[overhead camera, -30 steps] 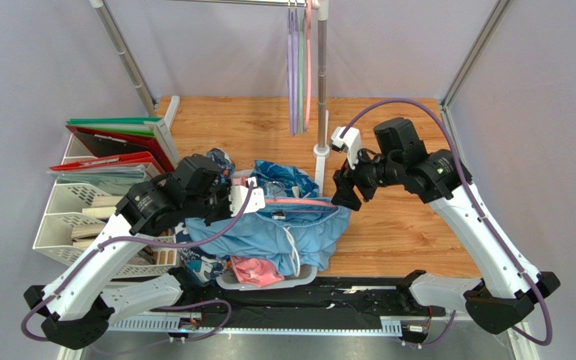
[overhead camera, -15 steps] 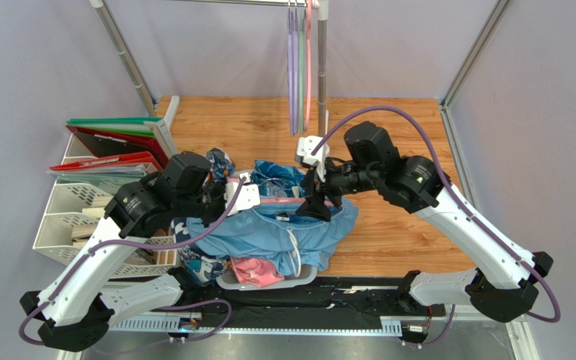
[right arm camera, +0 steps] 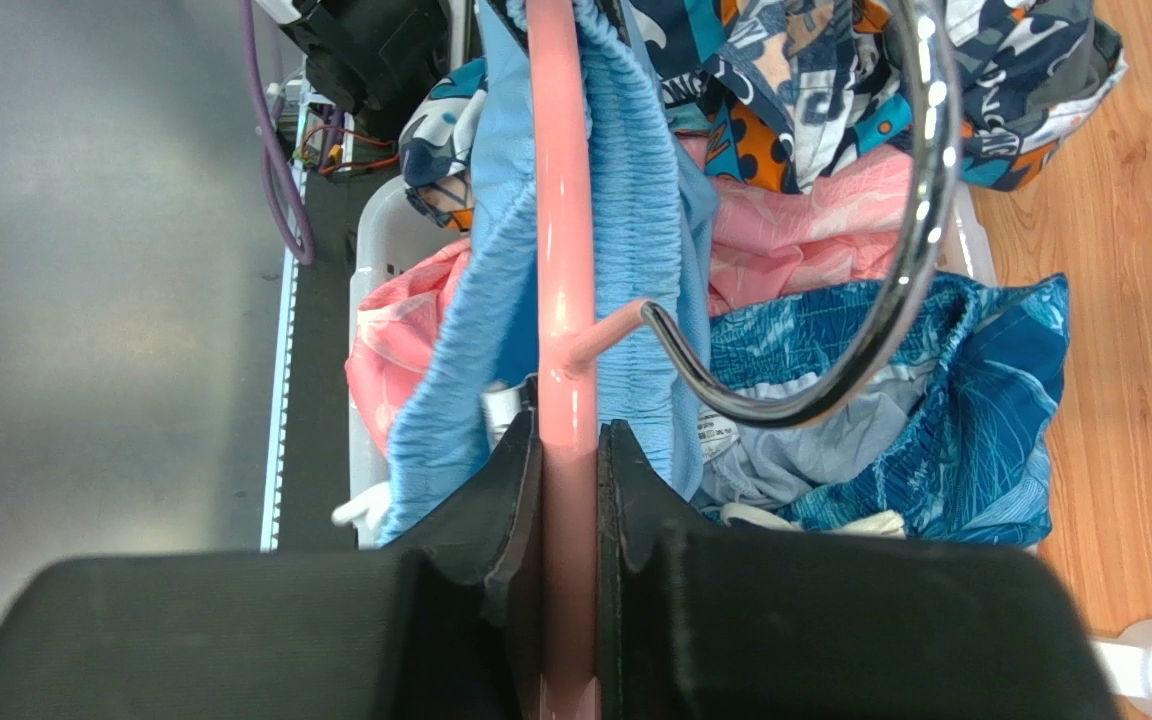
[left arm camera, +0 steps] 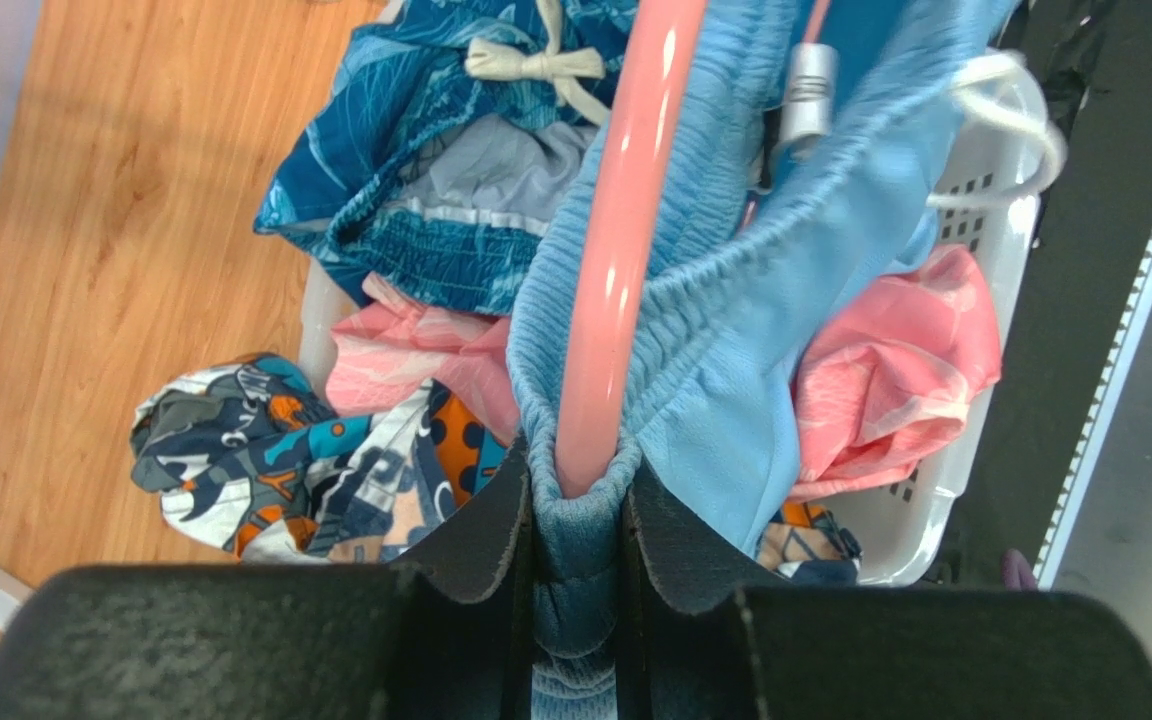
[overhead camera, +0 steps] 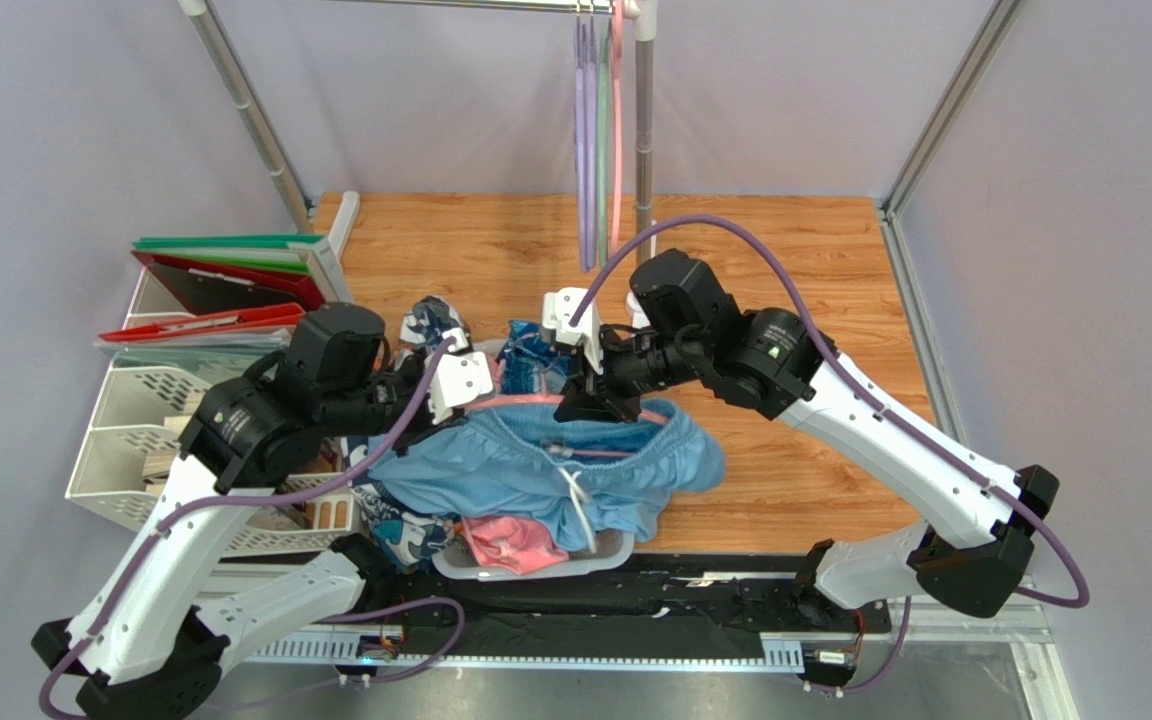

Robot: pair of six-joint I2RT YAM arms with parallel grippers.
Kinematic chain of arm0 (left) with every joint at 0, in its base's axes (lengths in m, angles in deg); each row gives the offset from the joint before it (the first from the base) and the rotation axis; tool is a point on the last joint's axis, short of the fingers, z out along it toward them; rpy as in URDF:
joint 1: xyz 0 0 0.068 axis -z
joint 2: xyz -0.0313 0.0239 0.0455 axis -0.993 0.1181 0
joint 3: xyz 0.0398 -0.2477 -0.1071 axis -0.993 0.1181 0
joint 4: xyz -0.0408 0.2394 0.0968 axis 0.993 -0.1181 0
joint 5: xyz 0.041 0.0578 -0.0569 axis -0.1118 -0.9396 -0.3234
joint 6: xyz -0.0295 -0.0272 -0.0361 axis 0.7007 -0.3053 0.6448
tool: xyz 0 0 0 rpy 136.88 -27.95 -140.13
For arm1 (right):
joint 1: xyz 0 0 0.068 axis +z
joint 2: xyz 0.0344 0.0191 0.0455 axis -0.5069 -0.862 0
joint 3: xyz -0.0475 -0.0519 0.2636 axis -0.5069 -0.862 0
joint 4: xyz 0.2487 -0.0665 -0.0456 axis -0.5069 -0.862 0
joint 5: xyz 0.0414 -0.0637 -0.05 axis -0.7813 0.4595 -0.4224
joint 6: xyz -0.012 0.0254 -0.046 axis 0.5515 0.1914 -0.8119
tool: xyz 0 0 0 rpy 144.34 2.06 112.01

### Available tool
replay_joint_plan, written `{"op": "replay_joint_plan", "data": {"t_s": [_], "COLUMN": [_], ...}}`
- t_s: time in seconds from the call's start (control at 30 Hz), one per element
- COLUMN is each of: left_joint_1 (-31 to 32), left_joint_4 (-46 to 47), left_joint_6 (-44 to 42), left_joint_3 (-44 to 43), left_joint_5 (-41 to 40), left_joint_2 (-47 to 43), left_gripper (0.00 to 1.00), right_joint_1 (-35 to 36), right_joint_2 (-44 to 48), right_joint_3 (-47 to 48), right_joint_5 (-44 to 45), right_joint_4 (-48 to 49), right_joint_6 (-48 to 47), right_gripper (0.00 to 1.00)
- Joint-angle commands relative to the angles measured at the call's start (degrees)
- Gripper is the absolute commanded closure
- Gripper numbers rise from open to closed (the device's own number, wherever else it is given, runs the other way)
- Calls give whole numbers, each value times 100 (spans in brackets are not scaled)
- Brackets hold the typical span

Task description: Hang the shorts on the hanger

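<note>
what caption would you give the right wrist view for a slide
Right jaws shut on the salmon-pink hanger near its chrome hook, sky-blue shorts waistband gathered along the bar.

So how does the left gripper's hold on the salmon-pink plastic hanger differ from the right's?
Left gripper pinches the thin salmon-pink plastic hanger through the gathered waistband of the sky-blue fabric shorts; right gripper clamps bare bar. Left holds its end, right its middle beside the chrome hook. Both are shut on it.

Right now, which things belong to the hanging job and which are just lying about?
Job: shorts, hanger, left gripper, right gripper.
Lying about: teal patterned garment, pink garment, white basket, spare hangers, file trays.
</note>
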Motion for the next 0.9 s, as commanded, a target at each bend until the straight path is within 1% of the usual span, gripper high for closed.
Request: {"op": "replay_joint_plan", "data": {"t_s": [0.0,0.03,0.1,0.13,0.23,0.3,0.4,0.47,0.57,0.67,0.73,0.87], "left_joint_1": [-36,-54,-72,-63,-63,-72,-63,-72,-63,-98,-272,-449], "left_joint_4": [533,506,515,524,576,646,603,542,313,313,287,155], "left_joint_6": [319,337,415,424,556,644,767,680,391,171,74,-76], "left_joint_3": [-53,-105,-298,-377,-903,-1063,-1239,-1222,-1038,-757,-642,-642], "left_joint_5": [513,521,557,583,583,653,899,987,795,364,267,223], "left_joint_2": [-256,-256,-230,-160,86,236,552,754,852,712,589,448], "left_gripper": [88,74,61,51,43,41,41,43,47,55,66,67], "right_joint_1": [-38,-38,-30,-21,-30,-30,-30,-30,-30,-30,-38,-38], "right_joint_2": [135,153,197,206,188,188,153,153,188,328,425,592], "right_joint_3": [151,195,257,292,424,494,643,723,863,907,899,872], "right_joint_5": [406,433,486,512,661,723,767,785,864,890,943,1013], "right_joint_4": [279,279,209,174,77,51,59,68,33,-46,-151,-292], "right_joint_6": [-72,-99,-152,-152,-187,-205,-152,-99,-82,-125,-143,-205], "right_gripper": [100,100,100,100,100,100,100,100,100,100,100,100]}}
